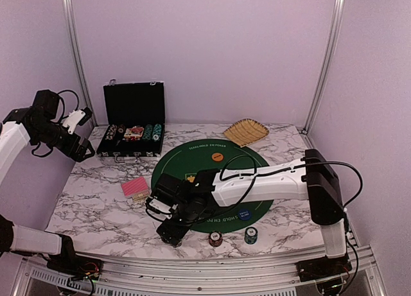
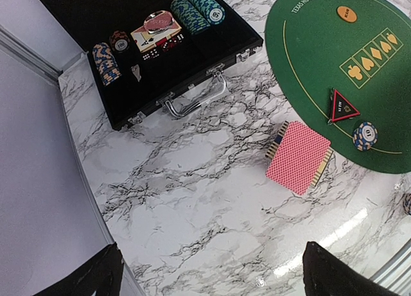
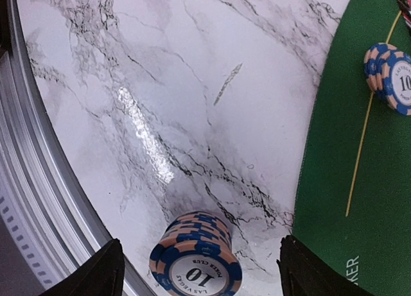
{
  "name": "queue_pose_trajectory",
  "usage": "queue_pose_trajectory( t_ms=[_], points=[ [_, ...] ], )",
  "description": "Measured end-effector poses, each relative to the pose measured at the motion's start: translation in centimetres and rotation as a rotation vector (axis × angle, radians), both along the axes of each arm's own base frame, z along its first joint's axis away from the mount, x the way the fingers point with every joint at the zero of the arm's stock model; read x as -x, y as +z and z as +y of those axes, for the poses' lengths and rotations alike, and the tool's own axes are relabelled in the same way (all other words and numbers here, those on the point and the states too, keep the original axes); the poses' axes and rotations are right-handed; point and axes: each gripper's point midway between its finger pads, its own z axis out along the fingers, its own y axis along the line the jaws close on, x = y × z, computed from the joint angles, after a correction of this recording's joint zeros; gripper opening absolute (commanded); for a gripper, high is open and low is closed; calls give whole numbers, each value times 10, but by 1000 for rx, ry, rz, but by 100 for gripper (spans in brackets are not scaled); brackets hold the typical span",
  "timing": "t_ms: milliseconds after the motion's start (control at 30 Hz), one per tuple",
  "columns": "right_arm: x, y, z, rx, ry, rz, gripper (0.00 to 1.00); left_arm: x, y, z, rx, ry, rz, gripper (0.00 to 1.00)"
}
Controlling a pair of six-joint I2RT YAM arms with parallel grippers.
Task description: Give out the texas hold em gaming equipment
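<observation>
right gripper (image 3: 198,273) (jaws apart) straddles chip stack (image 3: 192,261).

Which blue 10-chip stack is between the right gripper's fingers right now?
The stack on bare marble, standing inside the open jaws of the right gripper. The other blue stack sits farther off, on the green mat.

The top camera overlooks the whole tabletop (image 1: 96,206) from behind; both wrist cameras face down, the right closest, sharing the green mat (image 1: 186,158).
</observation>
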Motion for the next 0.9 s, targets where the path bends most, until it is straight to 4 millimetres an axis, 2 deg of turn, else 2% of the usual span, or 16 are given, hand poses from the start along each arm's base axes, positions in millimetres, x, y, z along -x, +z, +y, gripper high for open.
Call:
queue_pose_trajectory(
  t_ms=[300, 900],
  points=[
    [10, -10, 1, 18, 24, 16, 67, 1, -1, 0, 0, 1, 7, 99],
    [8, -11, 1, 22, 20, 4, 40, 2, -1, 0, 0, 0, 8, 99]
  ],
)
